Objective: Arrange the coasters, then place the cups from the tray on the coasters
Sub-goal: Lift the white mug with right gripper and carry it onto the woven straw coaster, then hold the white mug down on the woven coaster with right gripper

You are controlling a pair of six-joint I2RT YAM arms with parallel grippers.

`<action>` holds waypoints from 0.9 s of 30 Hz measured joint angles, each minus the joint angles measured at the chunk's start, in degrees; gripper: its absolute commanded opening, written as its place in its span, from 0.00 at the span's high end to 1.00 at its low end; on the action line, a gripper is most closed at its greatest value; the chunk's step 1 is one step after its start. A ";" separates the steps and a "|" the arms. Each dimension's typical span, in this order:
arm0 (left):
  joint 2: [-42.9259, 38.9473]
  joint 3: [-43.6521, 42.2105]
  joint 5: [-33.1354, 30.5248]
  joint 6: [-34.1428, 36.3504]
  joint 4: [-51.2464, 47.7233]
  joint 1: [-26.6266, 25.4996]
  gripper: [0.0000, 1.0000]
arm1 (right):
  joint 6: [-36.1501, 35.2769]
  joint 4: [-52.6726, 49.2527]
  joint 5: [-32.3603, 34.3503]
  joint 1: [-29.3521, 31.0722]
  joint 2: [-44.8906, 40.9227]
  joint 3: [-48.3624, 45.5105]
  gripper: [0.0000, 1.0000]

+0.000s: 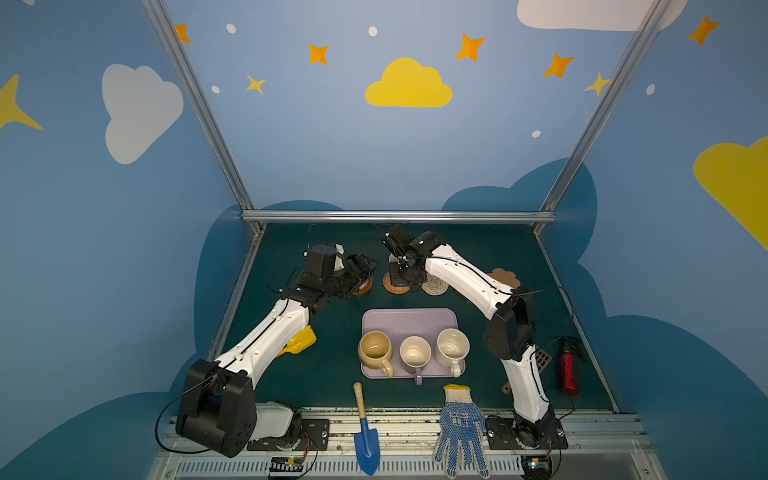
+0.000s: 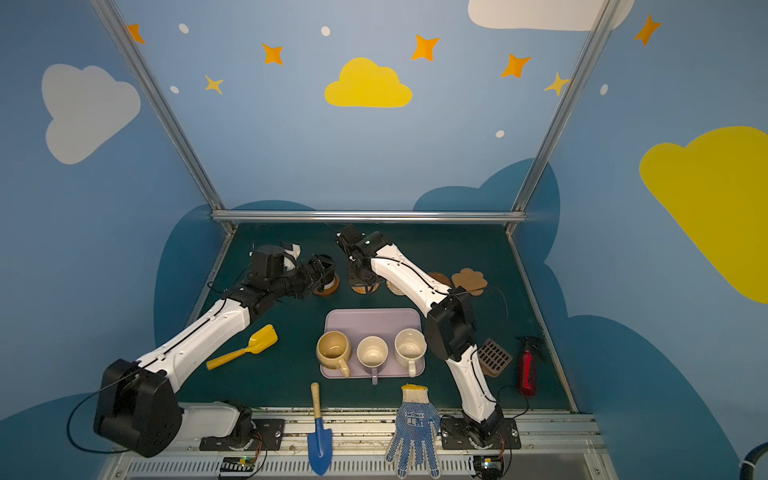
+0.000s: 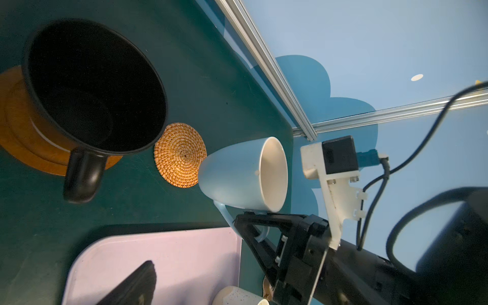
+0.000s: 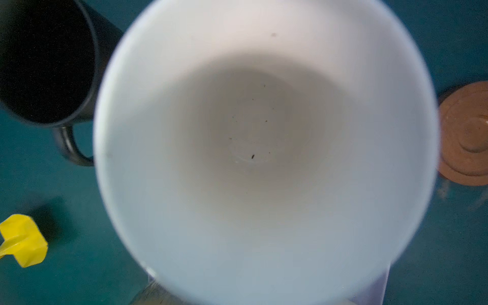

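The lavender-pink tray (image 1: 409,320) holds a tan-yellow cup (image 1: 375,351), a lavender cup (image 1: 414,355) and a speckled cream cup (image 1: 452,348). A black cup (image 3: 92,87) stands on a dark-brown wooden coaster (image 3: 29,142). My left gripper (image 1: 365,266) hangs open just above it, holding nothing. My right gripper (image 3: 245,224) is shut on the handle of the upright light blue cup (image 3: 237,174), held at the orange rattan coaster (image 3: 179,155); contact is unclear. Further right lie the pale spiral coaster (image 1: 434,286), a second brown disc (image 2: 438,278) and the tan cloud coaster (image 2: 469,280).
A yellow scoop (image 2: 249,347) lies left of the tray. A blue trowel (image 1: 365,432) and a dotted glove (image 1: 459,432) sit at the front edge. A brown grid piece (image 2: 493,357) and a red spray bottle (image 2: 527,370) are at the right. Aluminium rails (image 1: 399,216) bound the table.
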 measured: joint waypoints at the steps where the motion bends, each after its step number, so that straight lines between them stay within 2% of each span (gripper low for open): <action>1: 0.00 -0.04 -0.13 0.11 0.00 0.00 0.01 | 0.20 -0.33 0.07 -0.07 0.87 0.92 1.00; 12: -0.07 -1.73 -1.62 0.74 -0.39 0.15 0.01 | 0.59 -1.36 0.20 -0.33 5.14 4.48 1.00; 27: -0.07 -1.81 -4.22 2.95 -1.86 0.15 0.01 | -0.15 -0.13 0.22 -0.90 7.32 4.63 1.00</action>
